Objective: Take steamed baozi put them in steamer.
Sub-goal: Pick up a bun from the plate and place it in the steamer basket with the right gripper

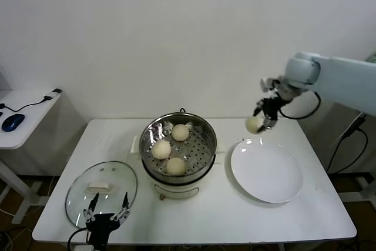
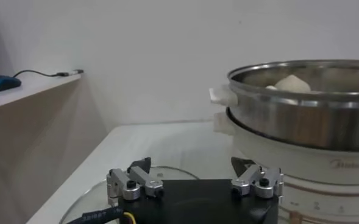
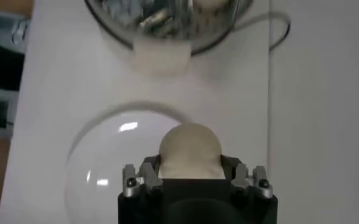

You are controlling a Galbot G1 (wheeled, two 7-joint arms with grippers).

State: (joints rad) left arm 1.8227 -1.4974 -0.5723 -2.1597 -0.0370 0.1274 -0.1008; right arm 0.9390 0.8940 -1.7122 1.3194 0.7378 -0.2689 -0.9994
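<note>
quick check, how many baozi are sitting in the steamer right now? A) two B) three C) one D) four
B: the head view shows three baozi on the tray of the steamer, while the fourth baozi is held in the right gripper above the far edge of the plate. The left gripper waits open by the lid.

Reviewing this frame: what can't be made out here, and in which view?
- Left wrist view: steamer interior; its steel wall hides all but one baozi top.
- Right wrist view: steamer cut off by the edge, so the baozi inside cannot be counted.
- Right wrist view: lower half of the held baozi, behind the right hand.
</note>
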